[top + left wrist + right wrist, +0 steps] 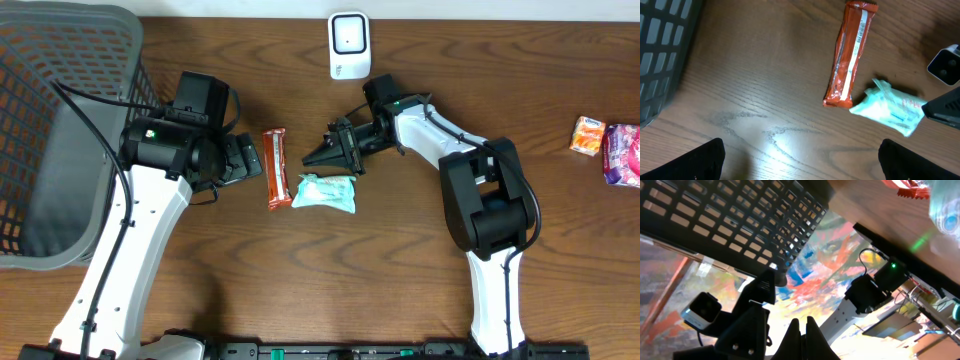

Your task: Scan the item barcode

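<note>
Four wrapped items lie on the one wooden table (400, 270). They are one orange-red snack bar (276, 168), one pale teal packet (325, 192), one small orange packet (589, 135) and one pink packet (623, 154). They fall into two pairs: two items near the middle and two at the right edge. There is one white scanner (349, 44) and one grey mesh basket (60, 60). Two robot arms are in view, one left arm (150, 210) and one right arm (480, 200).
</note>
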